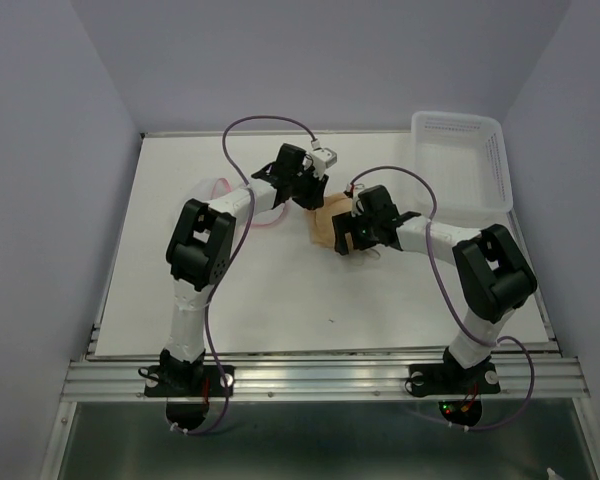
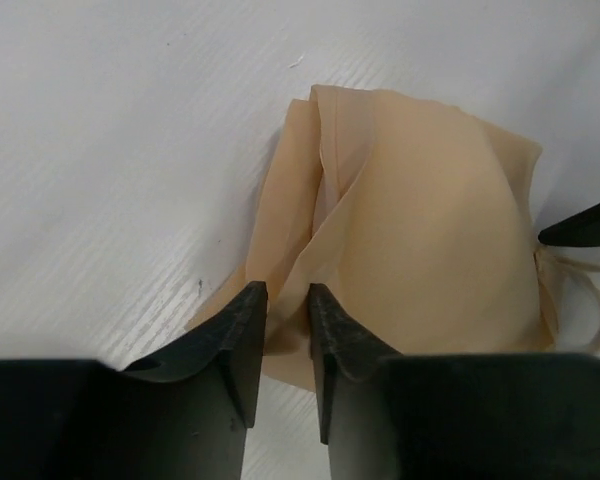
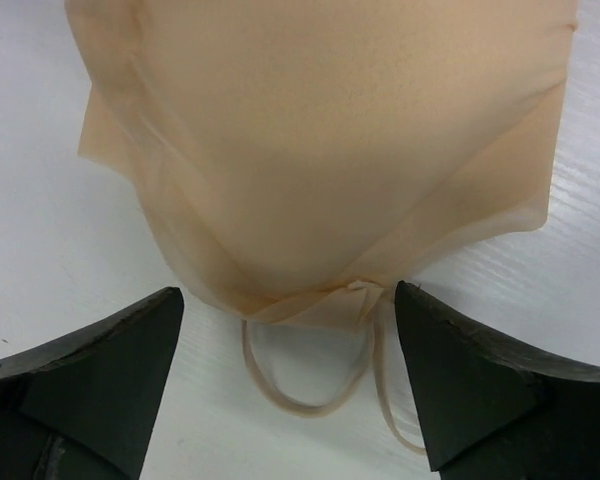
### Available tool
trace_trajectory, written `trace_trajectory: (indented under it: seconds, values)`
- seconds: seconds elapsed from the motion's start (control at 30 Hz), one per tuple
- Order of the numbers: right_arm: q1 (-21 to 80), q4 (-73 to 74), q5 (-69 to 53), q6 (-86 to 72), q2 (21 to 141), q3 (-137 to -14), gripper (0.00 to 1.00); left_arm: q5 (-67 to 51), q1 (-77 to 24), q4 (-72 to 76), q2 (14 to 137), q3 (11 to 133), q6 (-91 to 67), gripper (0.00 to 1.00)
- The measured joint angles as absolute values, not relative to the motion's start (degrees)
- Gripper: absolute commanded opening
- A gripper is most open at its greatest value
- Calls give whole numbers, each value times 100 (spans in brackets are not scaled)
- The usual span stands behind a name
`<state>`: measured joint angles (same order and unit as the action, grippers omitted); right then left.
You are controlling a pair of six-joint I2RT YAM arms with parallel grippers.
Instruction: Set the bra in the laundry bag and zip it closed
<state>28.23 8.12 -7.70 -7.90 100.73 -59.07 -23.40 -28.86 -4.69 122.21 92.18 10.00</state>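
Observation:
The peach-beige bra [image 1: 327,222] lies crumpled on the white table between my two grippers. In the left wrist view the bra [image 2: 430,220] fills the middle, and my left gripper [image 2: 288,300] is nearly closed, with a fold of its near edge pinched between the fingertips. My right gripper [image 3: 288,292] is open wide, its jaws either side of the bra's [image 3: 320,150] end and a pale strap loop [image 3: 300,405]. From above, the left gripper [image 1: 317,200] is at the bra's far side and the right gripper [image 1: 348,236] at its right. The laundry bag [image 1: 220,186] shows only pink trim beside the left arm.
A rigid white perforated basket [image 1: 500,150] stands at the back right corner. The right gripper's dark fingertip [image 2: 592,225] shows at the right edge of the left wrist view. Purple cables arch over both arms. Walls enclose the table on three sides.

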Motion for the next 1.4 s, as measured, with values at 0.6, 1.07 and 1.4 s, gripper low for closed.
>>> trace_trajectory:
  seconds: [0.6, 1.07, 1.4]
  values:
    - [2821, 519, -720, -1052, 10160, -5645, 1, -1791, -2453, 412, 12105, 8416, -1516, 0]
    - [2821, 416, -666, -1170, 10123, -5566, 1, -1664, -2364, 624, 11572, 8034, -2609, 27]
    - [2821, 464, -582, -1251, 10116, -5588, 20, -1619, -2394, 515, 11500, 7559, -2646, 79]
